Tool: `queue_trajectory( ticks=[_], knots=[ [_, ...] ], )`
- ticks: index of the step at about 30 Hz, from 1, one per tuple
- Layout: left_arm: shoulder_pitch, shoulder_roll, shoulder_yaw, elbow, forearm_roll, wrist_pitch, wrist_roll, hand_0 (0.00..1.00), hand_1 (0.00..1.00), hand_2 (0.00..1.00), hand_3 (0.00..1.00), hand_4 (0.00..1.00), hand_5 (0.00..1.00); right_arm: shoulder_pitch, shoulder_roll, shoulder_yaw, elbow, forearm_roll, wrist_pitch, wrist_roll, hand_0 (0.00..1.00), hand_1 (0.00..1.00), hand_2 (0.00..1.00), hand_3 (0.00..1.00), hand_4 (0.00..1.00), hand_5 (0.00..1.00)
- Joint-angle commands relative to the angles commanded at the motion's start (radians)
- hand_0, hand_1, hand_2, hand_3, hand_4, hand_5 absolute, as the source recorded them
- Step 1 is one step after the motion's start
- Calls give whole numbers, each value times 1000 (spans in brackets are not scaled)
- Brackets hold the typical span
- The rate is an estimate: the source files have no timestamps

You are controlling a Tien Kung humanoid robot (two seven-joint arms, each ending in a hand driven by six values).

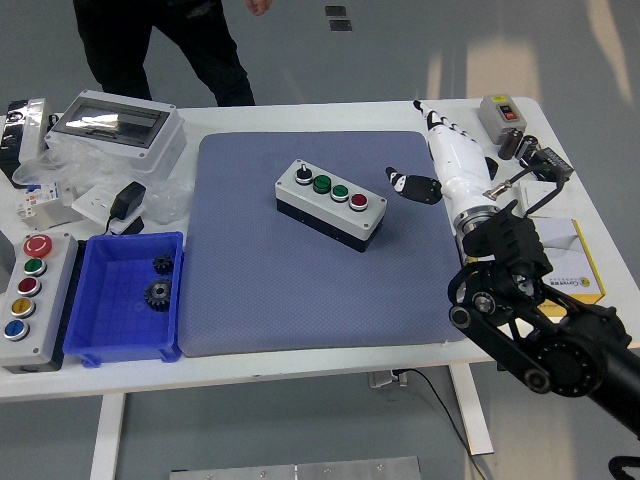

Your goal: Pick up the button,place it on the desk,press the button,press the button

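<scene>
The button box (330, 205), grey and black with a black knob, two green buttons and one red button on top, lies at an angle in the middle of the blue mat (250, 290). My right hand (424, 156), white with a black thumb, hovers over the mat's right part, just right of the box and not touching it. Its fingers are stretched out and hold nothing. No left arm shows. The person (160, 50) stands back from the far left edge, hands off the table.
A blue bin (100, 335) with two gears and a multi-button panel (25, 300) sit at the left. A grey enclosure (115, 125) stands at the back left. At the right are a grey switch box (503, 113) and a yellow carton (575, 270).
</scene>
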State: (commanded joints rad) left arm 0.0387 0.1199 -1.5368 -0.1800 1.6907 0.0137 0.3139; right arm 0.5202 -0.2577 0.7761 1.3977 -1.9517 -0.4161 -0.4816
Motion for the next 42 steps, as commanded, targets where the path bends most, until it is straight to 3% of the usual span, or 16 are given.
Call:
queue_trajectory(
  ticks=[6, 12, 24, 25, 36, 42],
  knots=[
    [-1, 1, -6, 0, 4, 1, 3, 637, 611, 560, 601, 640, 164, 41, 12, -84, -27, 117, -27, 27, 998, 998, 998, 998, 846, 208],
    [-6, 3, -5, 0, 4, -2, 3, 637, 611, 560, 601, 640, 165, 92, 30, -139, -88, 173, -22, 30, 998, 998, 998, 998, 831, 207],
    [-14, 7, -2, 0, 2, -4, -3, 637, 611, 560, 601, 641, 166, 72, 9, -83, -65, 176, -35, 58, 998, 998, 998, 998, 827, 205],
    [-16, 8, -3, 0, 3, -4, -4, 638, 611, 560, 601, 642, 165, 69, 9, -80, -64, 180, -37, 61, 998, 998, 998, 998, 857, 247],
    [-18, 11, 0, 0, -4, -4, -3, 637, 611, 560, 601, 642, 165, 13, 16, -4, -53, 233, -82, 135, 998, 998, 998, 998, 862, 249],
    [-24, 17, -2, 0, 0, -6, -4, 638, 611, 560, 602, 642, 164, 13, 15, 0, -65, 243, -87, 139, 998, 998, 998, 998, 866, 252]
  ],
)
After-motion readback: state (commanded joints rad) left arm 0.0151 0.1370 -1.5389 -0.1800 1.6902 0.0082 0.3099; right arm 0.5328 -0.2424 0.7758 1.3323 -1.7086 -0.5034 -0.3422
